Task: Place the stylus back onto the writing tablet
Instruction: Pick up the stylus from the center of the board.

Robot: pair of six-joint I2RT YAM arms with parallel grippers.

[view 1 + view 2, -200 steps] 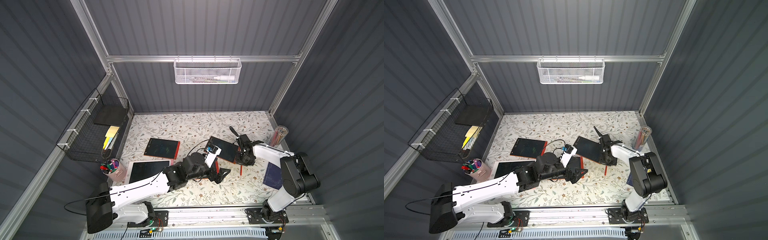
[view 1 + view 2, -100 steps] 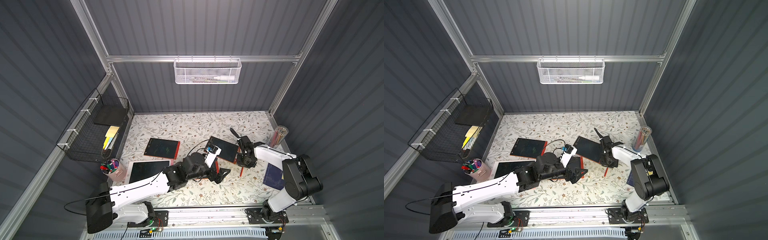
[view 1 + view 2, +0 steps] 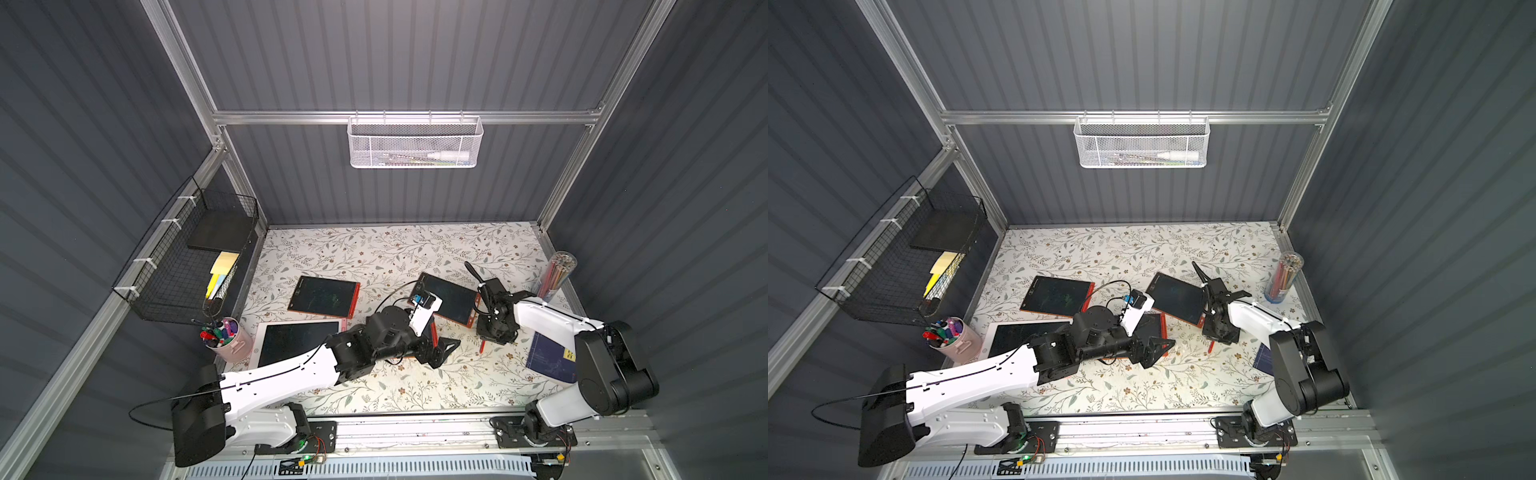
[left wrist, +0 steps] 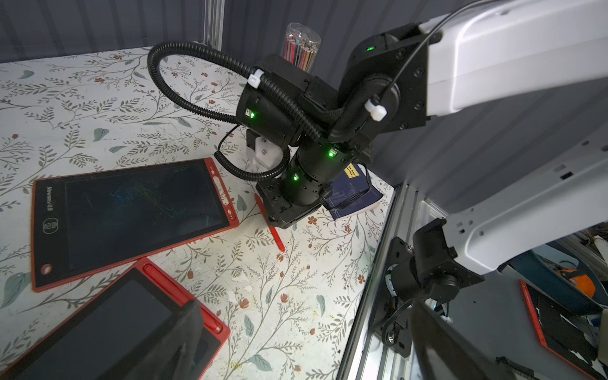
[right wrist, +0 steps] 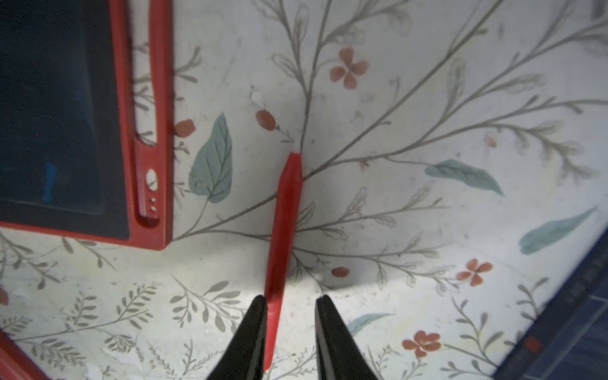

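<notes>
The red stylus (image 5: 283, 230) lies flat on the floral table, just right of the red-framed writing tablet (image 5: 49, 115), whose edge slot (image 5: 144, 98) is empty. My right gripper (image 5: 291, 299) points down over the stylus's rear end. Its jaws are apart, with the stylus lying against one finger and a gap to the other. In both top views the stylus (image 3: 482, 345) (image 3: 1211, 347) sticks out below the right gripper (image 3: 490, 338), beside the tablet (image 3: 451, 298). My left gripper (image 3: 440, 351) (image 4: 309, 329) hovers wide open at mid-table, holding nothing.
Under the left gripper a second red tablet (image 4: 98, 329) has its own stylus in place. Further left lie a third red tablet (image 3: 324, 297) and a pink one (image 3: 299, 340). A blue notebook (image 3: 548, 357), pencil tube (image 3: 557, 274) and pen cup (image 3: 228, 338) stand near the table edges.
My right gripper's jaws have spread apart around the stylus, which now rests on the table. The right arm has shifted slightly. The left arm has not moved.
</notes>
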